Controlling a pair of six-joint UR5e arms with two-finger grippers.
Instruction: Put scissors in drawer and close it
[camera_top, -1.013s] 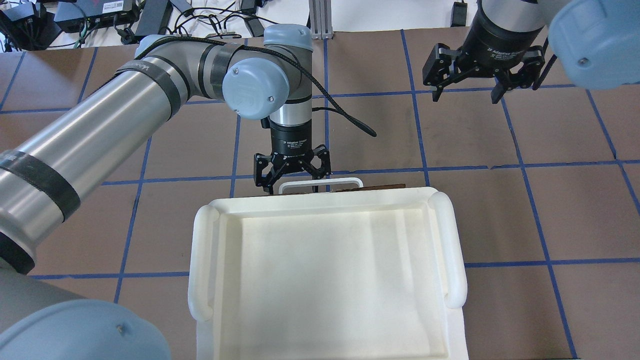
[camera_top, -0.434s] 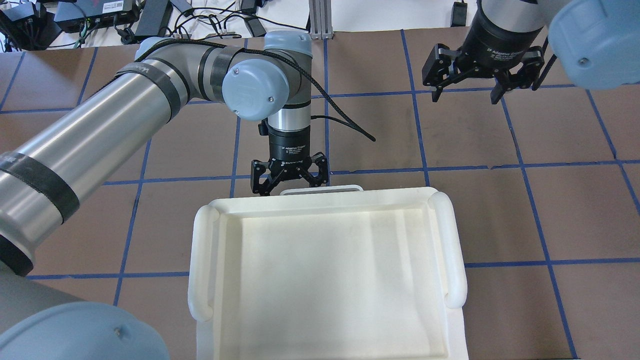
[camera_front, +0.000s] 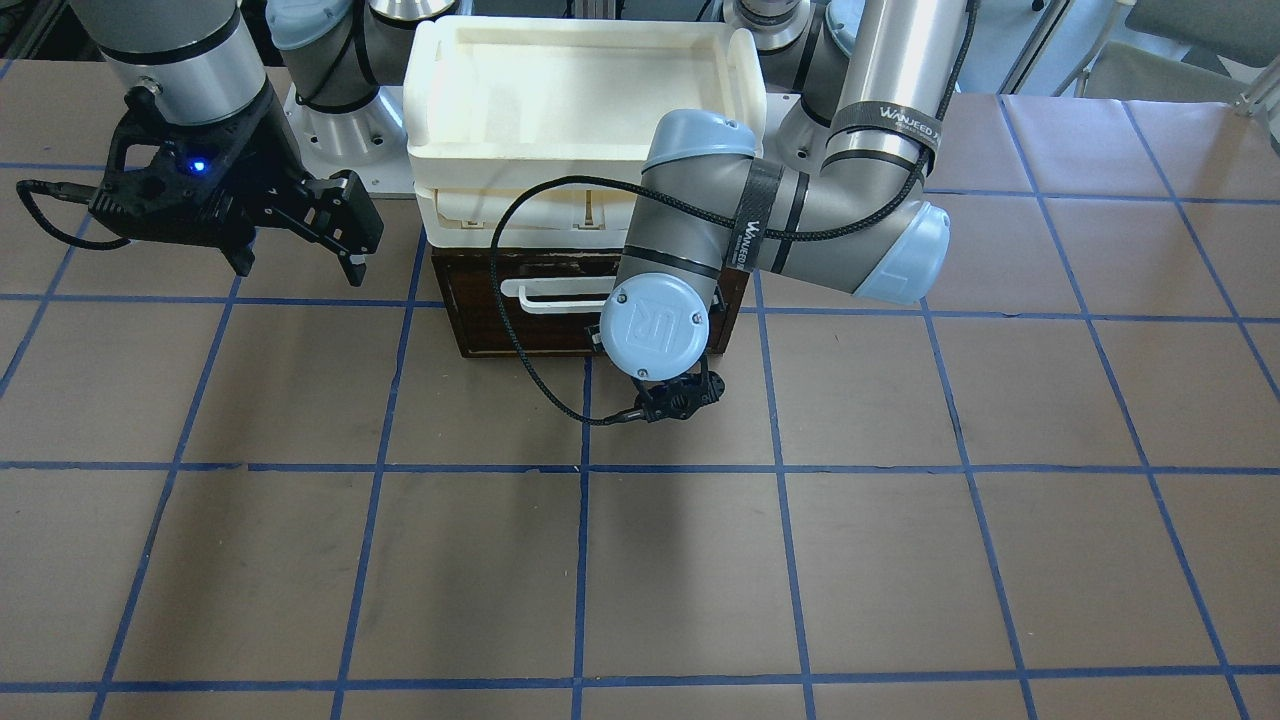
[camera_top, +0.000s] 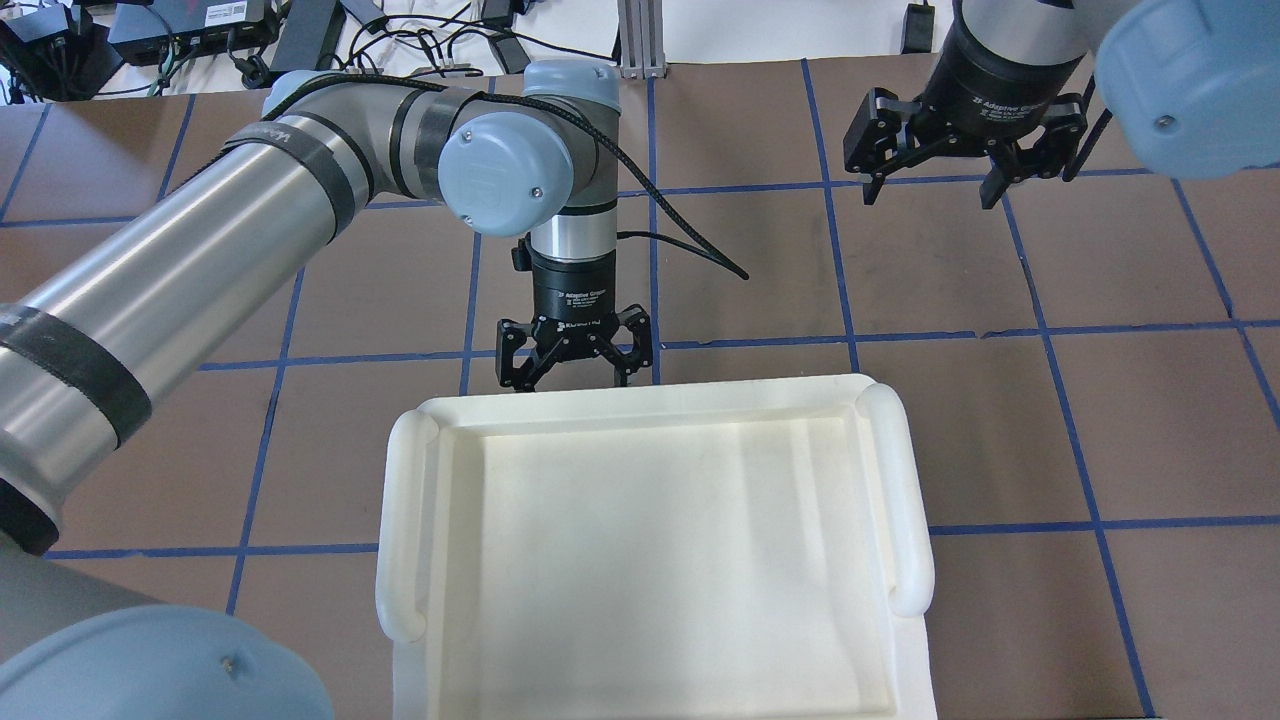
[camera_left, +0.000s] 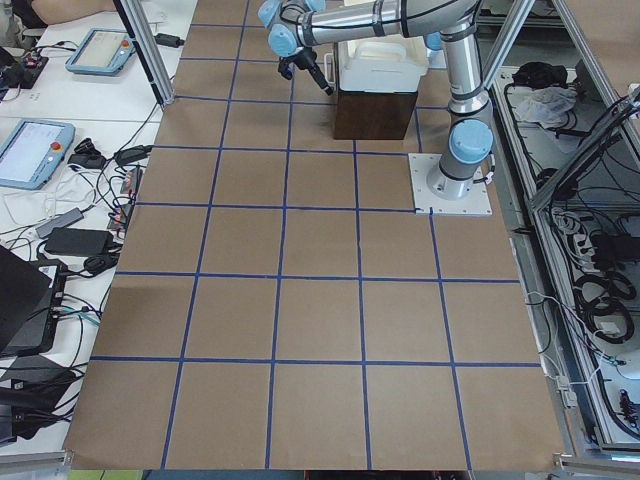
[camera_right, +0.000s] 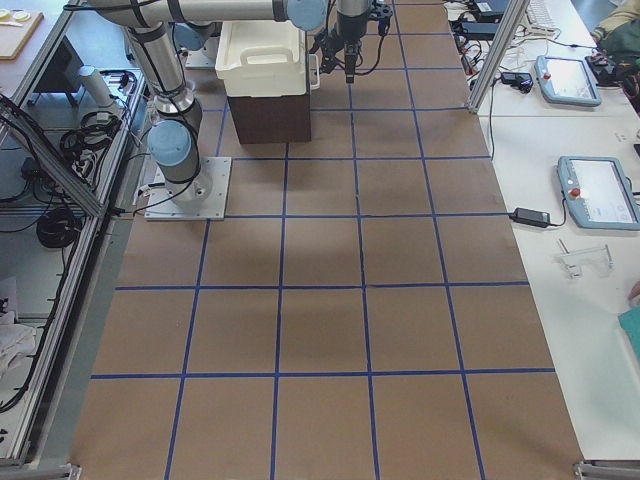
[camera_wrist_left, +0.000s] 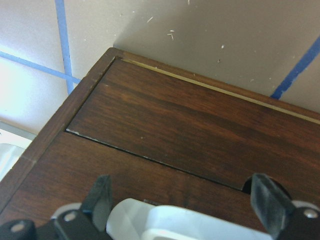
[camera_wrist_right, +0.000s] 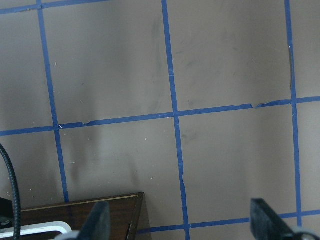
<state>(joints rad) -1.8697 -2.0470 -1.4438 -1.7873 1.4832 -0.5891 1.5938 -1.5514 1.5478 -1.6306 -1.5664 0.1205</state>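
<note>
The drawer (camera_front: 480, 325) is pushed in flush with its dark brown cabinet, and its white bar handle (camera_front: 555, 297) faces the table. In the left wrist view the drawer front (camera_wrist_left: 175, 125) fills the lower part of the frame. My left gripper (camera_top: 575, 380) is open right at the drawer front. Its fingers (camera_wrist_left: 101, 200) stand either side of the handle (camera_wrist_left: 165, 222) without closing on it. My right gripper (camera_top: 930, 195) is open and empty, held above the table to the cabinet's right (camera_front: 300, 270). The scissors are not in view.
A cream plastic tray unit (camera_top: 650, 398) sits on top of the cabinet and hides the drawer from overhead. The left arm's elbow (camera_front: 660, 325) covers the drawer front's right part in the front view. The brown table (camera_top: 1000, 430) has a blue tape grid.
The left gripper moved toward the cabinet. The white handle and the drawer's front edge, seen past the tray rim before, slid under it; the drawer has gone in. The right arm stayed.
</note>
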